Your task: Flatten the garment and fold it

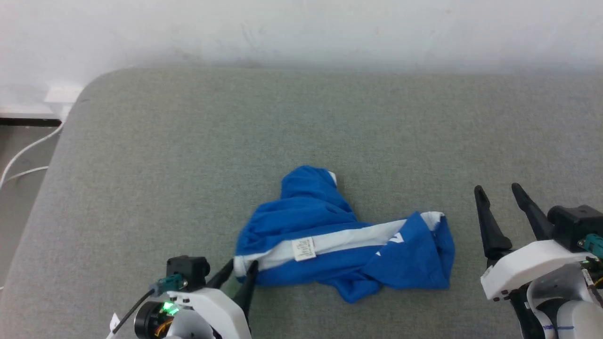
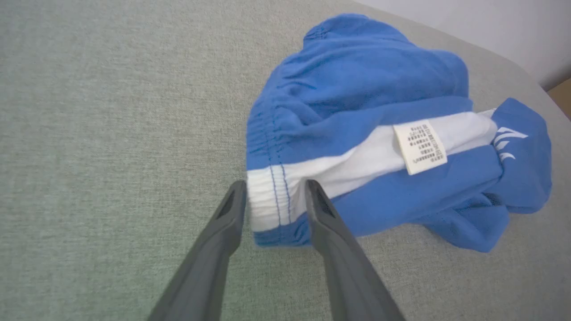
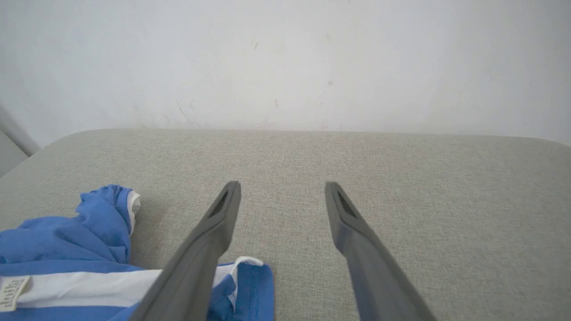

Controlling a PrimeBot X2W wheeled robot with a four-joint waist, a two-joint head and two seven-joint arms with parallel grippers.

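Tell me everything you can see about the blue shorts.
The shorts are thin bright-blue fabric, lying crumpled in a heap on the grey cushion. A white band runs across them, bearing a small white tag; bits of white lettering show. The left claw straddles their gathered, white-banded end.

You have one garment [image 1: 330, 221], one tag [image 1: 304, 248], one grey pad [image 1: 188, 141] and one wall [image 1: 301, 28]. You have two grippers, the left gripper [image 1: 242, 263] and the right gripper [image 1: 497, 188], each with two fingers [image 1: 487, 221], four in all.

Head high, downward; wrists low, close; all share garment [image 1: 320, 212].
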